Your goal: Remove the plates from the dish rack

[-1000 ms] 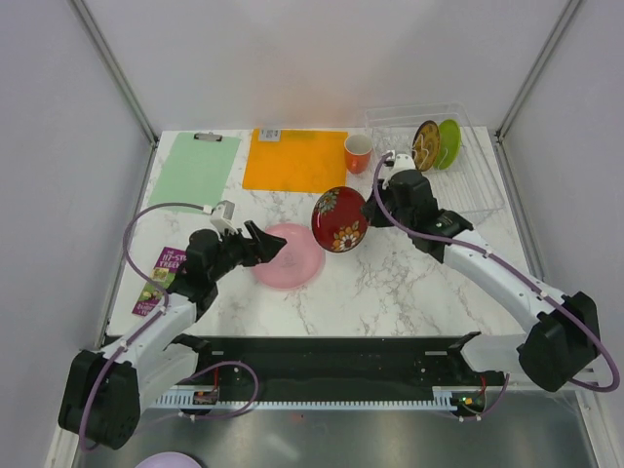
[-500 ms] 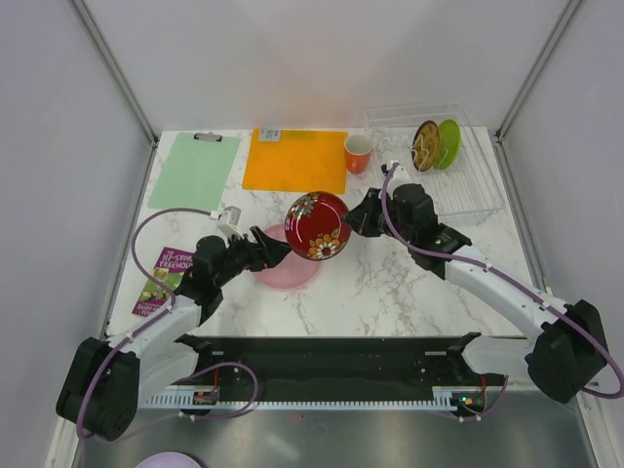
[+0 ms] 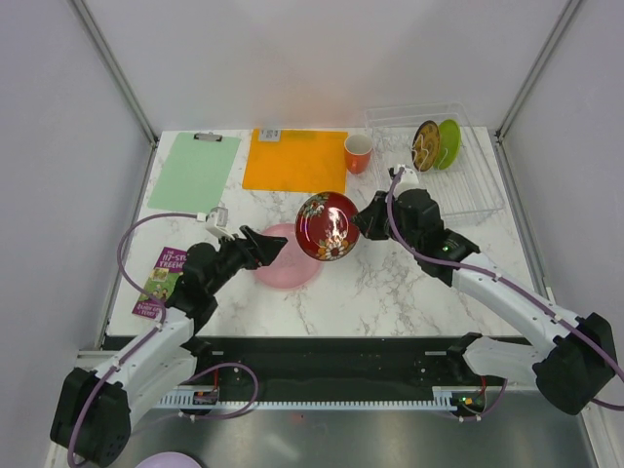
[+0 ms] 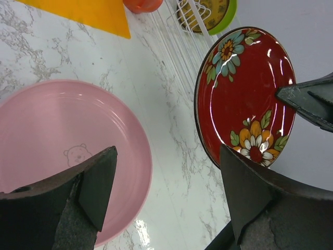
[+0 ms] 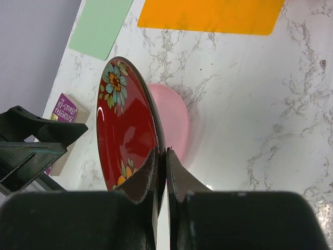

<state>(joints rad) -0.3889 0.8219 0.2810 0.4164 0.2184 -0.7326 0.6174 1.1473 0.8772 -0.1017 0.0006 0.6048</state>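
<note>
My right gripper (image 3: 359, 222) (image 5: 161, 161) is shut on the rim of the dark red floral plate (image 3: 328, 226) (image 5: 125, 130) (image 4: 244, 94). It holds the plate on edge in the air over the right side of the pink plate (image 3: 292, 268) (image 4: 62, 151) (image 5: 174, 117), which lies flat on the table. My left gripper (image 3: 268, 244) (image 4: 167, 156) is open and empty above the pink plate's left part, facing the red plate. The yellow-gold plate (image 3: 425, 144) (image 4: 205, 10) and the lime green plate (image 3: 449, 142) (image 4: 229, 10) stand upright in the dish rack (image 3: 478, 185) (image 4: 171, 47) at the back right.
An orange mat (image 3: 295, 160) and an orange cup (image 3: 358, 153) sit at the back, left of the rack. A green clipboard (image 3: 195, 171) lies at the back left. A purple book (image 3: 161, 278) lies near the left edge beside my left arm.
My right arm moved the red plate slightly leftward over the pink plate's right side. My left gripper shifted slightly and stayed open.
</note>
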